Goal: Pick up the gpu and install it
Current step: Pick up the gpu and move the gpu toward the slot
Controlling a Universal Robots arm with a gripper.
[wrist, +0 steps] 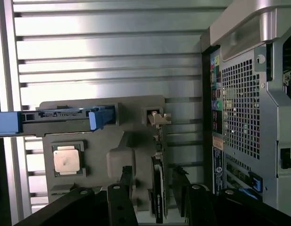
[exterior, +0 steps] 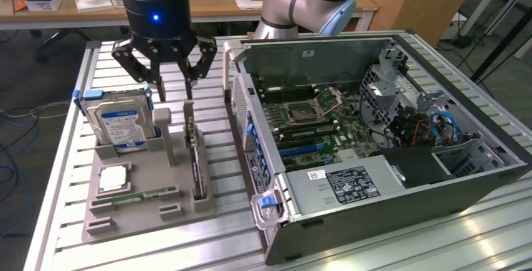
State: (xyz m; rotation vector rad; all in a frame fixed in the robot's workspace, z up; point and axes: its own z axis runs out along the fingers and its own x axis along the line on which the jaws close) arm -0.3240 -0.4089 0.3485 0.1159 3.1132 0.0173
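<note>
Grey plastic holder tray (exterior: 124, 221) sits on the slatted aluminium table (exterior: 233, 240), just beside the open computer case (exterior: 374, 227) that lies towards the exterior view's right. The gpu (exterior: 194, 165) stands on its long edge in a slot along the tray's side nearest the case, so it shows as a thin dark strip. In the wrist view the gpu (wrist: 158, 193) appears edge-on, with its silver bracket (wrist: 157, 117) at the far end.

The gripper (exterior: 173, 91) hangs above the back end of the tray with its black fingers (exterior: 189, 87) spread wide and nothing between them. It hovers over the end of the card, clear of it and not touching. In the wrist view the gripper (wrist: 154, 181) straddles the line of the card, one finger on each side.

Elsewhere on the tray, a hard drive (exterior: 123, 124) with a blue-white label stands upright in a blue caddy, a processor (exterior: 114, 177) lies flat, and a narrow green memory stick (exterior: 133, 195) lies near it. Inside the case the motherboard (exterior: 324, 121) lies exposed.
</note>
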